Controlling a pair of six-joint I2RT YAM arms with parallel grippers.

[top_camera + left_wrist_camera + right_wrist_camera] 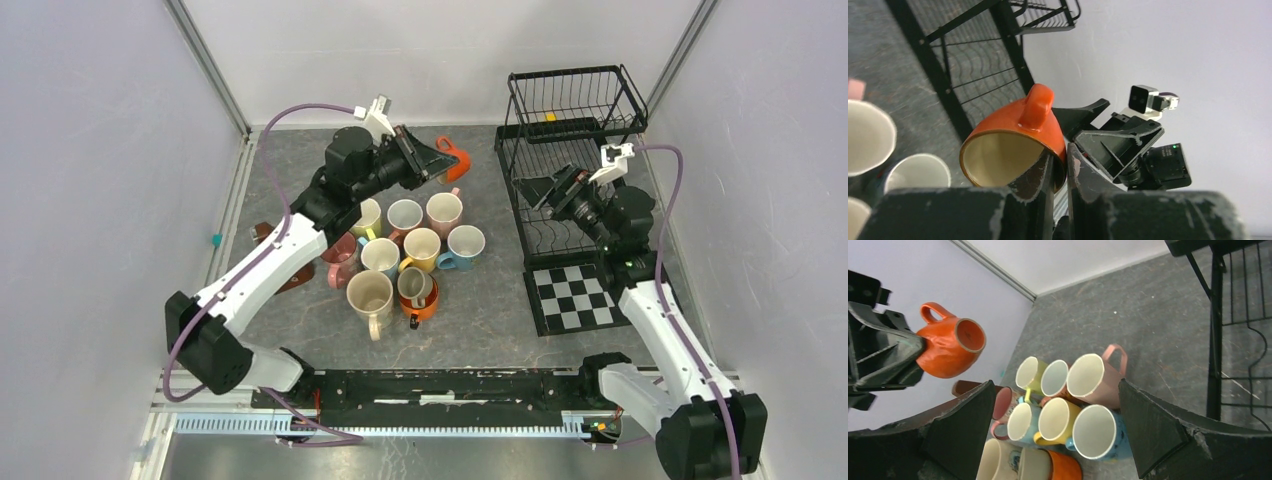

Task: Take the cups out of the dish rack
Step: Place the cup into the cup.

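Holding one orange cup (456, 157) by its rim, the left gripper (438, 160) has its fingers close together, one inside the cup and one outside. The cup hangs in the air, tipped on its side.

Below and just beside those fingers, a bunch of cups (421, 247) sits on the table (480, 330). I count ten there, but a grey one and an orange one overlap, so I may be off by one.

The right gripper (548, 190) has its fingers spread wide with nothing between them. It is right in front of the dish rack (575, 72). There is one rack, and I see no cups in it.

The job looks almost done. Only the held cup needs setting down.
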